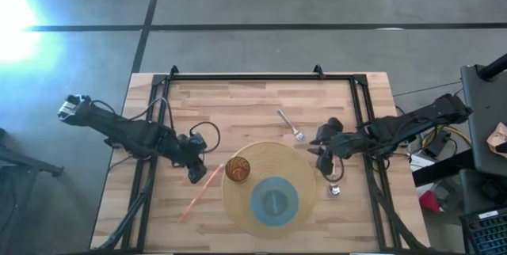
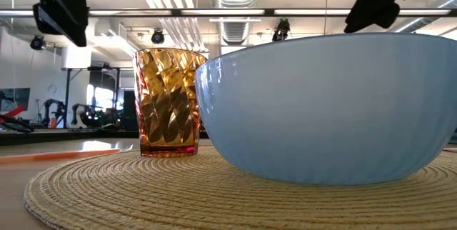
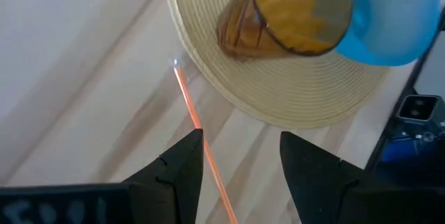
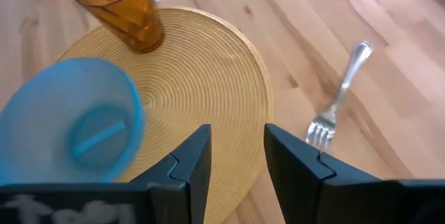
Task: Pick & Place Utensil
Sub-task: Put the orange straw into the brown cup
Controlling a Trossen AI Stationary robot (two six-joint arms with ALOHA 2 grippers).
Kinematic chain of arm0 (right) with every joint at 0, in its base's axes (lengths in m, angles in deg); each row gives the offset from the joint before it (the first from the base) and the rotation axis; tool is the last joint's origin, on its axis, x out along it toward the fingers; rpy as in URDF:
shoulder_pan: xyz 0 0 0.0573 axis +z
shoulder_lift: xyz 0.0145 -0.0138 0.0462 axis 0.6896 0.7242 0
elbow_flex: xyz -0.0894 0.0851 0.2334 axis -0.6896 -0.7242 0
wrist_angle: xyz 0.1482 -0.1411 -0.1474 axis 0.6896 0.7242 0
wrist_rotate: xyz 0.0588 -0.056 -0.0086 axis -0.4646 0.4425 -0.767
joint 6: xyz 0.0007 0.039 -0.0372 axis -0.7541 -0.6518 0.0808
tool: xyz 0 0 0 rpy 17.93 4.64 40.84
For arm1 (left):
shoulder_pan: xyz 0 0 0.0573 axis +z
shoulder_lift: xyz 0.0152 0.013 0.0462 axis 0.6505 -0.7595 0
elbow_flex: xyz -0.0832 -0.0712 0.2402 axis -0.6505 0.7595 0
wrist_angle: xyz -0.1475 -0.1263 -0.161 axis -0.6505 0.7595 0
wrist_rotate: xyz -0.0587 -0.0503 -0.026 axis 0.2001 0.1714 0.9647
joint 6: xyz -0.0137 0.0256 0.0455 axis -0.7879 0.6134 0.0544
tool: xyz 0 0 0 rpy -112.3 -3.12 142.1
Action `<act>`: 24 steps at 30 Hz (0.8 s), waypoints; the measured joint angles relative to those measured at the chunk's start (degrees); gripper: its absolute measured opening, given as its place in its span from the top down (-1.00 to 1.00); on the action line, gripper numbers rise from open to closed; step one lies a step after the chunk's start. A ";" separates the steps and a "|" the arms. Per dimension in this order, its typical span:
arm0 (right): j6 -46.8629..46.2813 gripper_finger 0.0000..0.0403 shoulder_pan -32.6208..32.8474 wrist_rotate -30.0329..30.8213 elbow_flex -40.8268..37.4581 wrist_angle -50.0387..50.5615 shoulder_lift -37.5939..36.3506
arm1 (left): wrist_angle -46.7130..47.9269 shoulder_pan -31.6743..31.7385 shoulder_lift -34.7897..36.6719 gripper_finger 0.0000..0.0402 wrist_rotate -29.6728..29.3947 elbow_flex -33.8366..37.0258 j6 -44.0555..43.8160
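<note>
A silver fork (image 1: 291, 125) lies flat on the wood beyond the round woven placemat (image 1: 247, 207), tines toward the right arm; the right wrist view shows the fork (image 4: 341, 99) too. A thin orange stick (image 1: 198, 194) lies flat on the table left of the mat. My left gripper (image 1: 195, 174) is open above the stick's far end, and the stick (image 3: 191, 109) runs between its fingers (image 3: 240, 140) in the left wrist view. My right gripper (image 1: 323, 160) is open above the mat's right edge, just near of the fork's tines (image 4: 236, 133). The low view shows both grippers raised off the table.
An amber glass (image 1: 238, 168) stands upright on the mat's left part, with a blue bowl (image 1: 275, 199) beside it. A small shiny metal thing (image 1: 335, 189) lies right of the mat under the right arm. A black frame (image 1: 261, 78) borders the table. Bare wood lies at the far side.
</note>
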 joint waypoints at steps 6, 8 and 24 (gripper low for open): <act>-2.41 0.33 0.02 1.04 -3.37 -0.14 -4.02 | 0.04 -2.82 -5.04 0.10 -0.23 0.00 -7.12; -2.61 0.32 0.02 1.09 -4.14 -0.14 -4.63 | 0.07 -3.29 -6.98 0.10 -0.22 0.07 -8.63; -5.42 0.43 0.02 1.01 -4.80 -0.03 -4.65 | 0.25 -8.26 -17.49 0.10 -0.46 0.09 -13.79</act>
